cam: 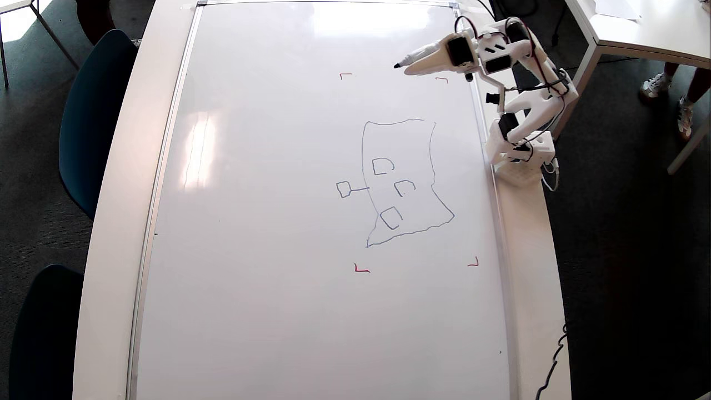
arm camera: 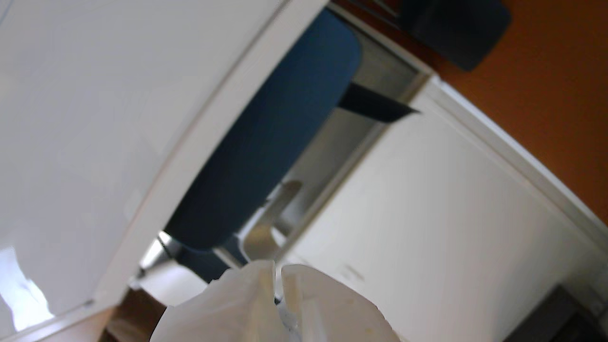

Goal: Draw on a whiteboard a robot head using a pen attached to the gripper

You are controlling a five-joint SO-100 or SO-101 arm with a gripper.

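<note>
Whiteboard [cam: 278, 222] covers most of the white bench [cam: 111, 222] in the overhead view, one glossy board in a thin silver frame. On its right half sits one robot head [cam: 430, 166]: a wobbly four-sided dark outline holding three small boxes, with a fourth small box joined by a short stalk to the outline's left side. Four small red corner marks [cam: 361, 269] stand around the drawing, two above it and two below, all apart from the dark lines.

One pen [cam: 415, 55] lies along the gripper [cam: 414, 68] near the board's upper right, its dark tip pointing left, above the drawing and well apart from it; the tip is held clear of the board. The gripper's two white fingers lie close together with only a thin slit between them in the wrist view [arm camera: 278, 280], with the pen fixed alongside them in the overhead view.

One white arm [cam: 527, 105] rises from its base on the bench's right rim, just beside the board's frame. Two dark blue chairs [cam: 94, 111] stand at the bench's left side. A second white table [cam: 650, 28] shows at the upper right.
</note>
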